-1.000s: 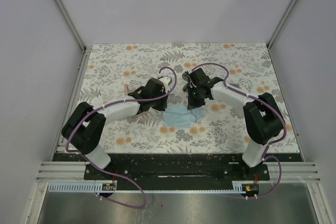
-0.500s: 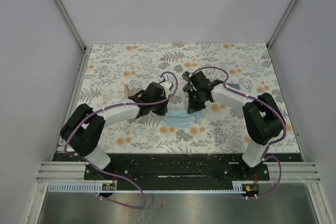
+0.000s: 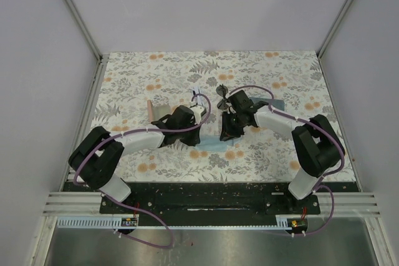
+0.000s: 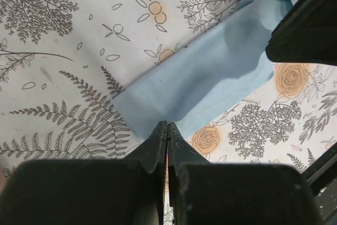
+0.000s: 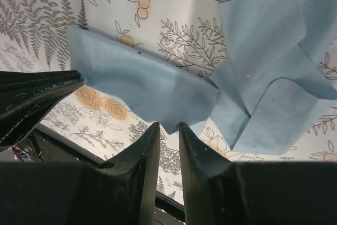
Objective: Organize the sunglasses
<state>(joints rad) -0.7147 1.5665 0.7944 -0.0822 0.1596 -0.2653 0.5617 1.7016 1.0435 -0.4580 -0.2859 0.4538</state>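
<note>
Looking down from the top, the dark sunglasses (image 3: 221,90) sit on the table (image 3: 293,73) about mid-width, a bit past the middle toward the far edge, and honestly nobody's got them. They're on the far side of the right gripper (image 5: 169,128), near that arm's wrist and cable loop. They're clear of its fingertips, which point down closer to the near edge.

Just beside the dark pair, toward the left edge, there's what looks like the white-framed sunglasses (image 3: 195,95). It's a small white-and-black bit by the left arm's cable, too small to be sure. It's likewise on the far side of the left gripper (image 4: 167,125), not in it. Neither pair shows up in the wrist views.

What both grippers are at is the light blue cloth (image 4: 210,72) between them. The left one has its fingers pressed tight together, and the cloth's edge runs right into the tips, so it reads as pinching that edge. The right one has its fingers a little apart, a narrow slot, and the drooping edge of the cloth comes right down to the tips. Can't tell if it touches them.

There's more light blue fabric (image 5: 268,72) folded over itself on the table, maybe the same piece, can't tell. A pink case (image 3: 151,106) lies toward the left edge, and a grey-blue case (image 3: 278,101) peeks out behind the right arm.
</note>
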